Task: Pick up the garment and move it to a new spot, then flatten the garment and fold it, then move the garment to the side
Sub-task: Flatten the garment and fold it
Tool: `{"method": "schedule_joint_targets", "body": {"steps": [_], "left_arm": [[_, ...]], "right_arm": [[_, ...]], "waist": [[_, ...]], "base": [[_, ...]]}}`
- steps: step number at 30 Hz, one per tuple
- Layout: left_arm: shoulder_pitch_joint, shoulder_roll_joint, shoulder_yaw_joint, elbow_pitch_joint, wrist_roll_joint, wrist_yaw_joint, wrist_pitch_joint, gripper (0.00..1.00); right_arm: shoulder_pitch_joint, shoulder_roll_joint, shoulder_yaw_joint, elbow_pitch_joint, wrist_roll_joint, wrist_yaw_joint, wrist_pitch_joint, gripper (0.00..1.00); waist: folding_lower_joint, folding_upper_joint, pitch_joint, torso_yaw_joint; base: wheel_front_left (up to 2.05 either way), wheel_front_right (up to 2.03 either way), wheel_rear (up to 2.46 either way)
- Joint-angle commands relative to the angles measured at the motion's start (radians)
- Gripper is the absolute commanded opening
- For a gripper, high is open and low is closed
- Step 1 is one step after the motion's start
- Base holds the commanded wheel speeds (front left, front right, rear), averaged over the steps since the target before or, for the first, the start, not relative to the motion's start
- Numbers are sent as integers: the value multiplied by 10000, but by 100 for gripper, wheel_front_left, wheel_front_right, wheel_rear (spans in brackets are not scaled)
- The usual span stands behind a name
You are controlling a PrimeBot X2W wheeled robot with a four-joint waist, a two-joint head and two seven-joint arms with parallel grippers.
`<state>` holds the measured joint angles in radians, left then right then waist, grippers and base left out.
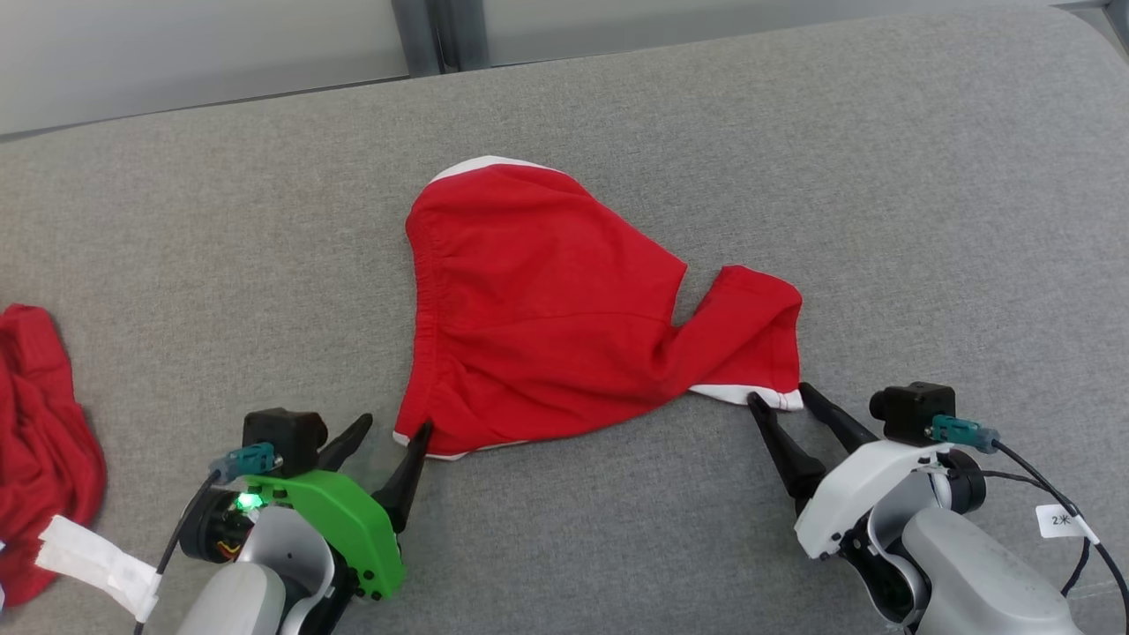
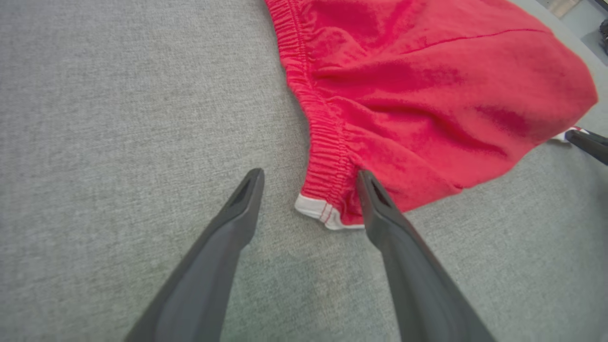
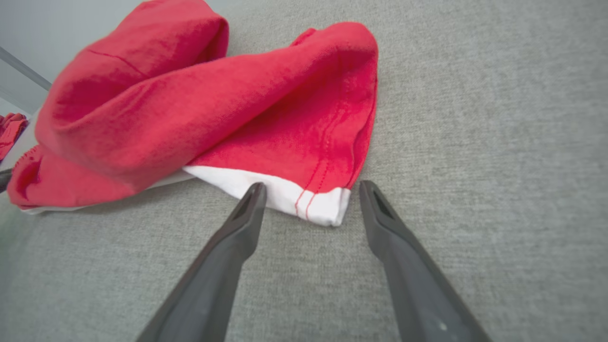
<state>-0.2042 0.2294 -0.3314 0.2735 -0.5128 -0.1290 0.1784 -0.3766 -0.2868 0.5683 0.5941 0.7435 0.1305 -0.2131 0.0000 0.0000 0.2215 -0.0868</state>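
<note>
Lying roughly in the middle of the grey cushion (image 1: pixel 926 220) before me, the garment (image 1: pixel 547 309) is red with white trim, loosely spread and creased, not flat. Its gathered waistband (image 2: pixel 304 90) runs down the side nearer my left arm, and one leg sticks out toward my right.

My left gripper (image 1: pixel 396 424) is low at the near waistband corner, jaws wide apart. The white-edged corner sits between my two fingers; in the left wrist view one finger (image 2: pixel 380 204) lies against the red fabric there, while the other rests on bare cushion just beside it. Nothing is pinched.

My right gripper (image 1: pixel 780 394) is at the end of the leg, jaws also wide. The white hem (image 3: pixel 304 202) lies between my fingertips, one tip touching its edge, the other just beside the corner. I hold nothing here either.

Far off at my left, well apart from the garment, a second red cloth (image 1: pixel 40 423) lies bunched at the cushion's edge.
</note>
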Motion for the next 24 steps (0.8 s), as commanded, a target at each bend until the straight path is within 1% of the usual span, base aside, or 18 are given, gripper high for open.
{"method": "schedule_joint_targets", "body": {"steps": [1, 5, 8, 9, 10, 11, 12, 13, 14, 15, 16, 21, 24], "left_arm": [[106, 178, -52, -51, -175, -19, 136, 100], [102, 315, -295, -103, -403, -20, 373, 100], [-16, 370, -442, 19, -505, -20, 327, 100], [-53, 368, -507, 61, -555, -20, 344, 100], [-109, 383, -567, 102, -614, -20, 329, 93], [-153, 401, -617, 137, -640, -20, 303, 68], [-193, 414, -695, 176, -716, -20, 276, 48], [-208, 417, -760, 213, -761, -20, 249, 25], [-236, 434, -836, 262, -829, -20, 213, 12], [-264, 446, -890, 302, -881, -21, 180, 2], [-296, 479, -953, 363, -896, -21, 143, 0], [-362, 603, -1108, 488, -1108, -19, -314, 0], [-304, 677, -1107, 519, -1205, -19, -519, 0]], "right_arm": [[-134, 7, 96, 95, 71, 4, -73, 100], [-256, 36, 255, 230, 167, 4, -174, 100], [-391, 46, 385, 324, 252, 4, -249, 100], [-407, 40, 428, 350, 263, 4, -265, 95], [-424, 32, 472, 388, 274, 4, -258, 76], [-451, 30, 514, 415, 302, 4, -279, 55], [-487, 33, 559, 445, 323, 4, -303, 47], [-512, 36, 595, 467, 339, 4, -320, 39], [-536, 39, 646, 493, 371, 4, -328, 25], [-551, 43, 684, 516, 390, 4, -347, 5], [-571, 41, 725, 544, 426, 4, -358, 0], [-574, -34, 874, 582, 546, 4, -441, 0], [-422, -61, 906, 301, 702, 4, -481, 0]], "waist": [[0, 0, 10, -3], [0, 0, 26, -21], [0, 0, 62, -29], [0, 0, 72, -27], [0, 0, 83, -21], [0, 0, 93, -16], [0, 0, 100, -12], [0, 0, 100, -9], [0, 0, 96, -7], [0, 0, 89, -5], [0, 0, 74, -5], [0, 0, -102, 3], [0, 0, -314, 8]], "base": [[0, 0, 0], [0, 0, 0], [0, 0, 0], [0, 0, 0], [0, 0, 0], [0, 0, 0], [0, 0, 0], [0, 0, 0], [0, 0, 0], [0, 0, 0], [0, 0, 0], [0, 0, 0], [0, 0, 0]]}}
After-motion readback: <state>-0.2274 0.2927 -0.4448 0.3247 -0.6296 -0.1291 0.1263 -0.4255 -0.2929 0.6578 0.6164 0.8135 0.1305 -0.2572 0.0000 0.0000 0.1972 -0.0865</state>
